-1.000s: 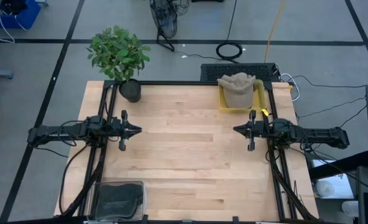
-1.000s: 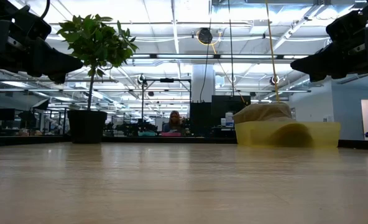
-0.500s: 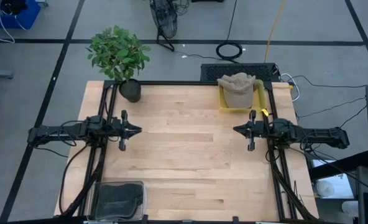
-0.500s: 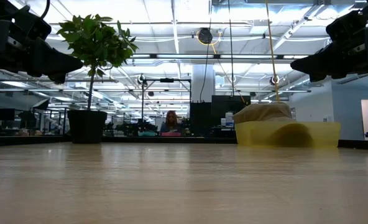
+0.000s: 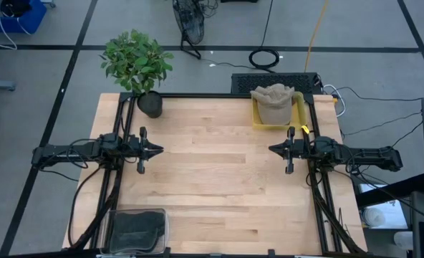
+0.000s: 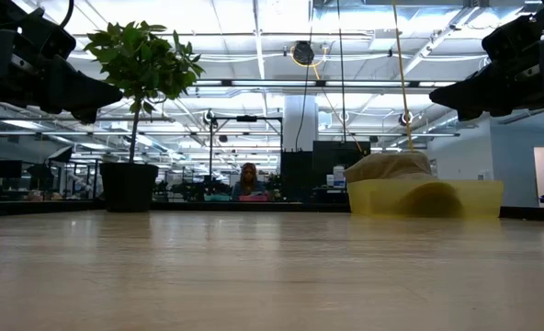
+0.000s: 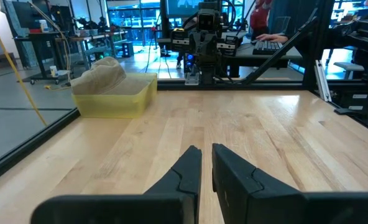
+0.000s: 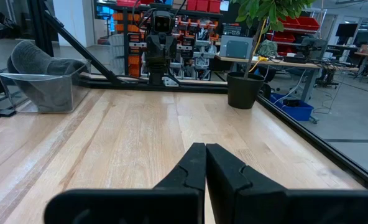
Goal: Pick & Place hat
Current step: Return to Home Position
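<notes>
Your table (image 5: 212, 179) is bare wood across its whole middle, from the far edge to the near one, and that strip is the open room between the arms. Dark rails run along the left, right and far sides.

Two arms lie level over the side rails, pointing at each other. The left gripper (image 5: 155, 150) hangs above the left part of the wood, the right gripper (image 5: 273, 149) above the right part, well apart. In the low view both sit high, clear of the surface. In its wrist view the left claw is drawn in to a thin slit and holds nothing. The right claw's fingers meet, and it is empty too.

You have two bins and two caps, one cap in each bin. The yellow bin (image 5: 298, 111) sits in the far right corner, against the far rail, with the brown cap (image 5: 273, 100) heaped above its rim. The clear bin (image 5: 112, 222) sits in the near left corner, close to the near edge, with the black cap (image 5: 137, 228) inside it.

One plant (image 5: 137, 61) stands in a dark pot at the far left corner, its leaves spreading past the far edge.

One person (image 6: 249, 179) shows far behind the table in the low view.

Print on the shelving beyond the table is too small to read.
</notes>
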